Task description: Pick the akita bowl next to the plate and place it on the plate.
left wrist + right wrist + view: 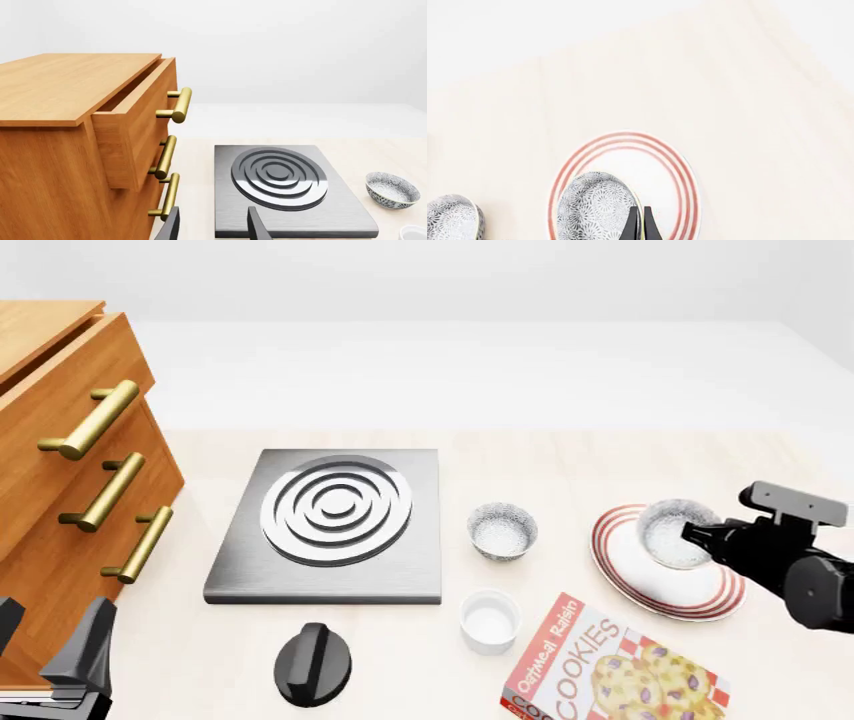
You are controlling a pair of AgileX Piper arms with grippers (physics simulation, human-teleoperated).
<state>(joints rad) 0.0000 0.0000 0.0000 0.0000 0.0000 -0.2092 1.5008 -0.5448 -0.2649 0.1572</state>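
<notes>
Front view shows the akita bowl (675, 532) tilted over the plate (638, 585), its rim pinched by the right tool (694, 533), which reaches in from the right side of the bench (561, 455). Right wrist view confirms the grip: the two dark fingers (631, 225) stand nearly together with the bowl's rim clamped between them, and the speckled inside of the bowl lies over the red-ringed plate; whether the bowl touches the plate I cannot tell. A second, look-alike bowl (502, 530) sits upright just left of the plate, between it and the grey stove slab (400, 575). Nearer the arms, a plain white cup (490, 621) stands beside a cookie box (614, 670), and a black knob-like object (315, 664) lies in front of the slab. A wooden drawer cabinet (54, 540) with brass handles fills the left side, its top drawer pulled partly out. The left tool (212, 227) hangs low near the cabinet, its fingers spread apart and holding nothing.
</notes>
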